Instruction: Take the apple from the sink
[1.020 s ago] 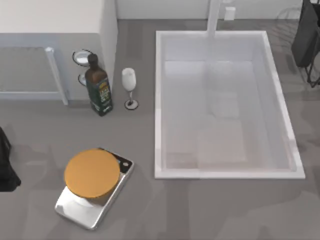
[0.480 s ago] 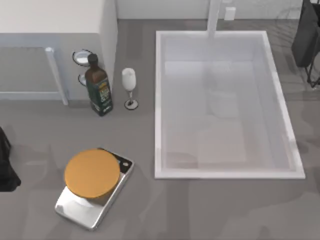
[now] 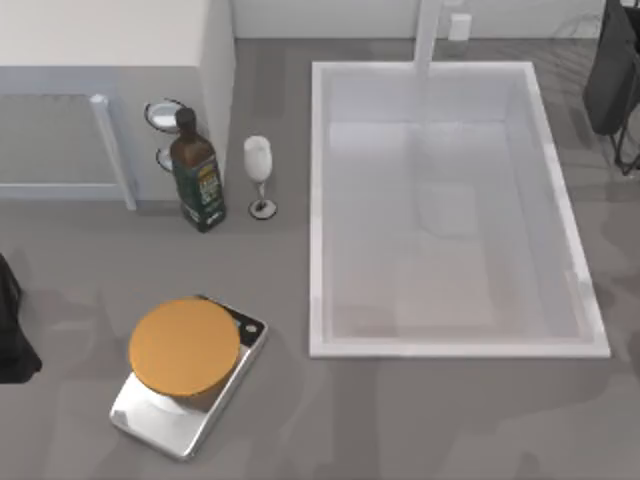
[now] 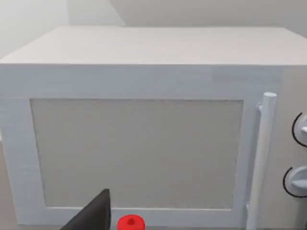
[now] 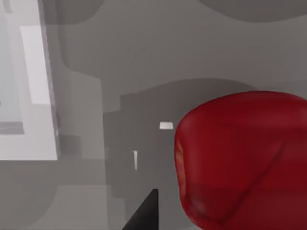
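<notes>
while the sink (image 3: 318, 215) lay on the table's right half, the apple (image 5: 244, 163) hung large and close before the right wrist camera, above grey table (image 5: 144, 62) beside the sink's rim (whether the right gripper clamped it could not be told). the left arm sat at the left edge, facing a white microwave (image 4: 144, 120).

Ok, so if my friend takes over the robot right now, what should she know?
Right gripper: off the table's right side, above grey counter next to the sink corner. The apple sits right up against it, apparently carried.
Left arm: parked at the table's left edge, facing the microwave.
Done: the apple is out of the sink.
Left: probably just setting the apple down on the counter.
</notes>
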